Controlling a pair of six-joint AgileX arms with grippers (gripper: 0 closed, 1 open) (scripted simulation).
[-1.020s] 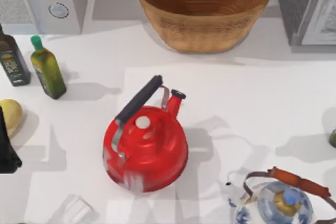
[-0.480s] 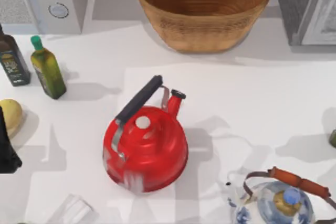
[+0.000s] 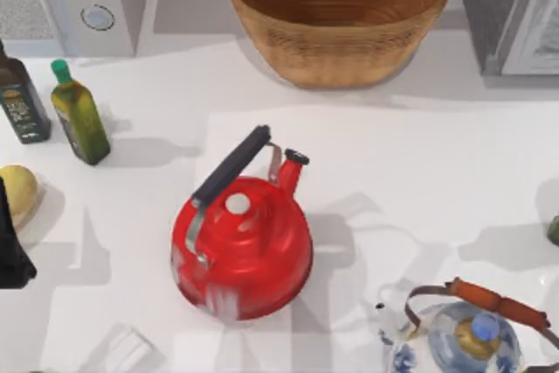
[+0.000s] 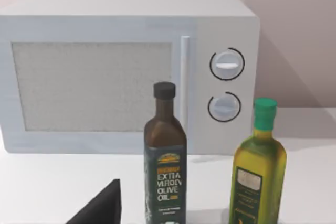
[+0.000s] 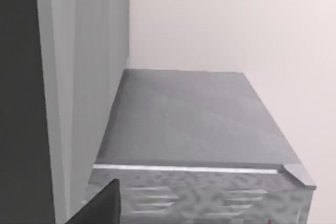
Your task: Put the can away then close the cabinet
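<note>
Right wrist view faces grey cabinet [image 5: 189, 124] from above; likely placing stage. Can's whereabouts and right gripper's grip: cannot tell. Left arm [image 3: 10, 242] parked at left edge. Next: close cabinet.

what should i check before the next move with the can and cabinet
1. Whereabouts of the can: cannot tell.
2. Right tool up close to the grey cabinet: ok.
3. Cabinet door open or shut: cannot tell.
4. Left arm parked at the table's left edge, beside the oil bottles: ok.
5. Red kettle upright mid-table, well apart from the cabinet: ok.
</note>
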